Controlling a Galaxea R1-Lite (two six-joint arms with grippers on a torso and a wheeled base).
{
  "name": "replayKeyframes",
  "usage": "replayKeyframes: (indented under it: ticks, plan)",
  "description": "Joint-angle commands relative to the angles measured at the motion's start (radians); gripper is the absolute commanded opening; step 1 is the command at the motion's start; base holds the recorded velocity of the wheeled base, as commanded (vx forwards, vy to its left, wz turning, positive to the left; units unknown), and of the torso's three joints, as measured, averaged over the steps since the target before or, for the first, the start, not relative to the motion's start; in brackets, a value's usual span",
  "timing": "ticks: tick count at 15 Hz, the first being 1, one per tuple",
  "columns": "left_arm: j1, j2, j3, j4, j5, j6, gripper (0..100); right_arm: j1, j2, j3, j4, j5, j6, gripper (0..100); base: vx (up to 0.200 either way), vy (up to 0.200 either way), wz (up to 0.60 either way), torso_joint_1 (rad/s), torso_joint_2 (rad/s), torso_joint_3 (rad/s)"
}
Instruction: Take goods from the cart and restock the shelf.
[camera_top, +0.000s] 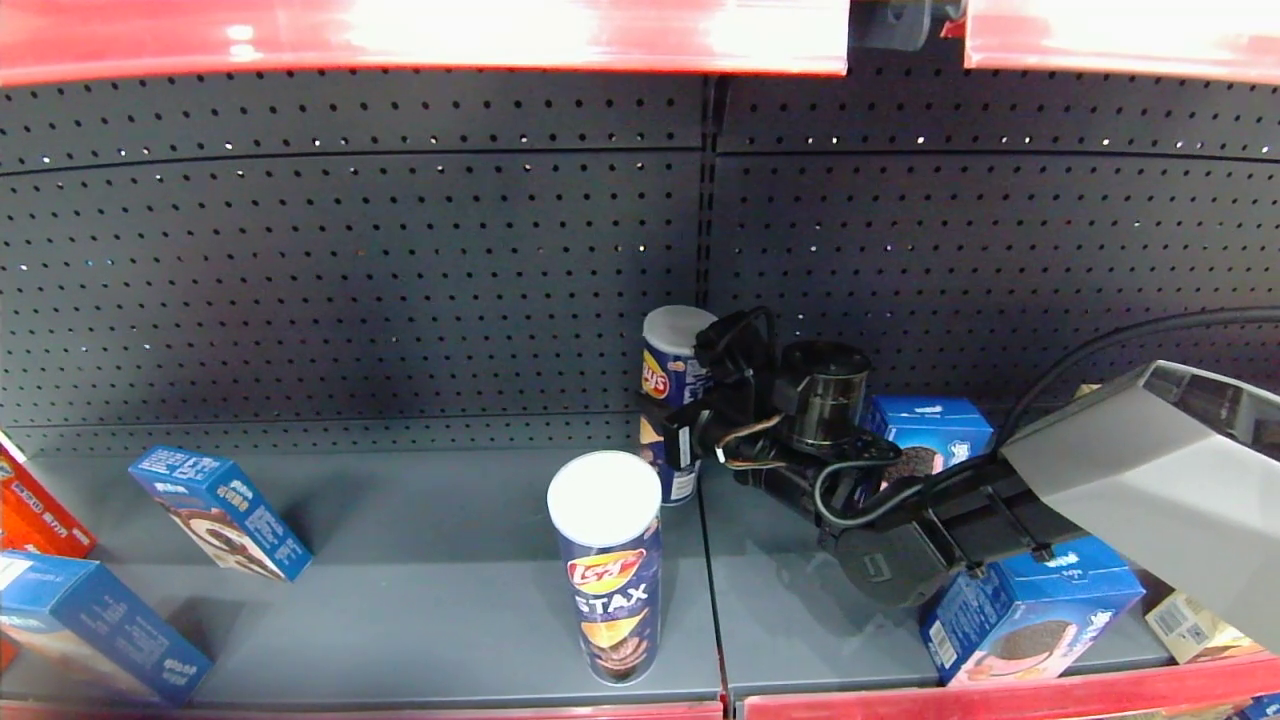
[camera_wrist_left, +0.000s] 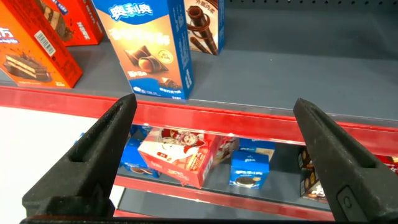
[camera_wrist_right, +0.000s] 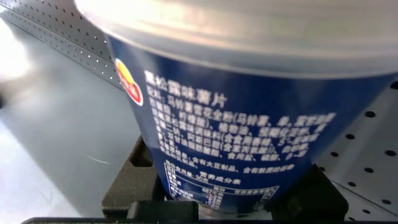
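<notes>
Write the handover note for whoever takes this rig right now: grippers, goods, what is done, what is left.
Right gripper: jaws shut on a blue chip can, held upright at the back of the shelf by the pegboard. Whether its base is down is unclear.
Left gripper: jaws open, empty, pointed at a red-edged shelf front.
Done: a second chip can stands upright near the front edge, with blue boxes to both sides.
Left: probably set down and release the held can, then bring more goods from the cart.
</notes>
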Motion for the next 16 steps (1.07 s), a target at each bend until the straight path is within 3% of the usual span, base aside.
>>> replayKeyframes:
  ticks: [1, 16]
  plan:
    - [0.000, 0.002, 0.000, 0.000, 0.000, 0.000, 100, 0.002, 0.003, -0.005, -0.001, 0.012, 0.002, 0, 0.000, 0.000, 0.00, 0.000, 0.00, 0.000]
    - [0.000, 0.000, 0.000, 0.000, 0.000, 0.000, 100, 0.005, 0.017, 0.014, -0.001, 0.026, -0.021, 0, 0.000, 0.000, 0.00, 0.000, 0.00, 0.000]
